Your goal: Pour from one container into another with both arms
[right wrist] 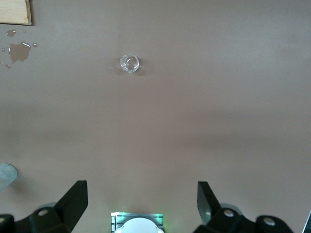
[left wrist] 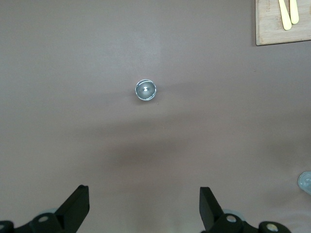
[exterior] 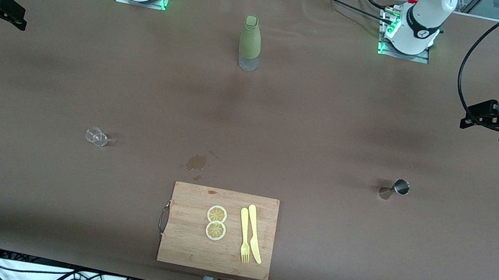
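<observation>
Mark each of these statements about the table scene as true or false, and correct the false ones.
1. The bottle stands upright between the two arm bases. True.
2. The left tool is shut on the jigger. False: it is open and holds nothing, up in the air over the left arm's end of the table.
3. Two lemon slices lie on the board beside a fork and knife. True.
4. The small glass stands on the board. False: it is on the table, toward the right arm's end.
5. The right tool is open. True.
6. The table is dry. False: a small spill lies just farther from the camera than the board.
</observation>
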You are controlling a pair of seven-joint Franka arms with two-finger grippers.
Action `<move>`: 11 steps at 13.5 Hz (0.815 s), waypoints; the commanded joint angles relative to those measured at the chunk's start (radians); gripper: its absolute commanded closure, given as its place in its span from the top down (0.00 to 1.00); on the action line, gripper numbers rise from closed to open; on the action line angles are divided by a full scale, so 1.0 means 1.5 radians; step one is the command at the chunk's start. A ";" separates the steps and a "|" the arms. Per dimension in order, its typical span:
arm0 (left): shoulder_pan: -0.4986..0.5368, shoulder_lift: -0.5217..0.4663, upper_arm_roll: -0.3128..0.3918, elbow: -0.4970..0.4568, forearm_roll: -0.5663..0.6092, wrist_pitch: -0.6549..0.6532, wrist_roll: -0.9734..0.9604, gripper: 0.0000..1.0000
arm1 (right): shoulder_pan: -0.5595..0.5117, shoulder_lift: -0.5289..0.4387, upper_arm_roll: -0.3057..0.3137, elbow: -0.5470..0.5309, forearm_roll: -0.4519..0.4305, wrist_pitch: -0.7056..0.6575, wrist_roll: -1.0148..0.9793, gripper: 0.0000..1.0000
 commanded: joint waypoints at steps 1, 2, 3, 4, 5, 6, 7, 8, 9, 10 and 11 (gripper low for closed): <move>0.005 0.002 0.002 0.006 -0.012 0.000 0.018 1.00 | -0.004 -0.009 0.001 -0.006 -0.003 0.003 -0.006 1.00; 0.004 0.002 0.003 0.007 -0.012 0.000 0.019 1.00 | -0.004 -0.009 0.001 -0.006 -0.002 0.003 -0.006 1.00; 0.004 0.002 0.003 0.007 -0.012 0.000 0.018 1.00 | -0.004 -0.009 0.001 -0.006 -0.002 0.004 -0.006 1.00; 0.005 0.002 0.003 0.007 -0.013 0.000 0.018 1.00 | -0.003 -0.009 0.001 -0.006 -0.002 0.004 -0.004 1.00; 0.005 0.003 0.003 0.007 -0.013 0.001 0.018 1.00 | -0.002 -0.009 0.001 -0.006 -0.002 0.004 -0.003 1.00; 0.005 0.002 0.003 0.007 -0.013 0.000 0.018 1.00 | -0.002 -0.009 0.001 -0.006 -0.002 0.004 -0.004 1.00; 0.005 0.003 0.003 0.007 -0.013 0.001 0.019 1.00 | -0.002 -0.009 0.001 -0.006 -0.002 0.004 -0.005 1.00; 0.006 0.003 0.003 0.005 -0.013 0.000 0.019 1.00 | -0.004 -0.009 0.001 -0.006 -0.003 0.004 -0.007 1.00; 0.007 0.003 0.003 0.005 -0.013 0.000 0.019 1.00 | -0.004 -0.009 0.000 -0.006 -0.003 0.004 -0.008 1.00; 0.008 0.003 0.003 0.006 -0.013 0.000 0.019 1.00 | -0.004 -0.009 0.000 -0.006 -0.004 0.003 -0.009 1.00; 0.009 0.003 0.003 0.006 -0.013 0.000 0.019 1.00 | -0.004 -0.009 0.000 -0.006 -0.004 0.003 -0.009 1.00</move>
